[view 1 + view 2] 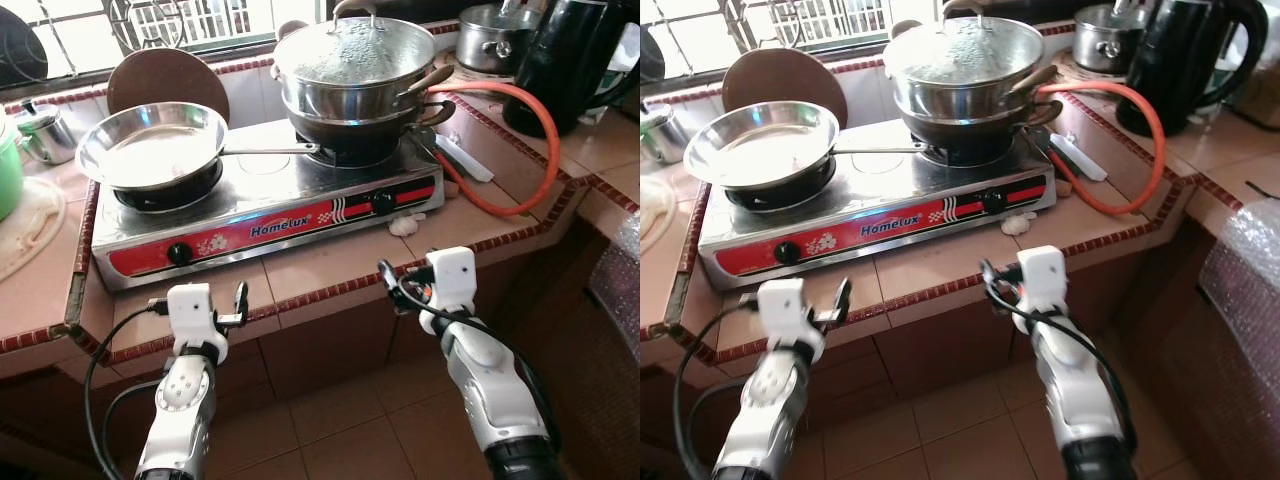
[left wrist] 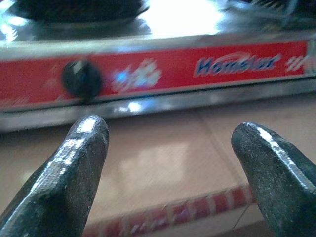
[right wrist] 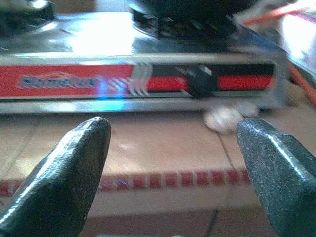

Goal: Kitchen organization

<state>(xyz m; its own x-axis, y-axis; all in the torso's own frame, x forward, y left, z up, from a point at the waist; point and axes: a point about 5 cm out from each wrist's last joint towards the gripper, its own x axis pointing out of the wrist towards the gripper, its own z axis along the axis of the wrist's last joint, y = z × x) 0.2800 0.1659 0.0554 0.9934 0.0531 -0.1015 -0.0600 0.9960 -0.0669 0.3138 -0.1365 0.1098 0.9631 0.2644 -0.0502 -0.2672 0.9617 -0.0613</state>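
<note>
A steel two-burner gas stove (image 1: 262, 212) with a red front stands on the tiled counter (image 1: 300, 275). An empty steel frying pan (image 1: 150, 145) rests on its left burner. A lidded steel pot (image 1: 352, 62) sits stacked on a dark pan on the right burner. My left gripper (image 1: 240, 300) hovers open at the counter's front edge, facing the left knob (image 2: 80, 78). My right gripper (image 1: 388, 274) is open too, in front of the right knob (image 3: 199, 80). Neither holds anything.
An orange gas hose (image 1: 535, 150) loops across the counter right of the stove. A black kettle (image 1: 570, 60) and a small lidded pot (image 1: 490, 35) stand at the back right. A whitish lump (image 1: 405, 225) lies before the stove. A metal cup (image 1: 45, 132) stands far left.
</note>
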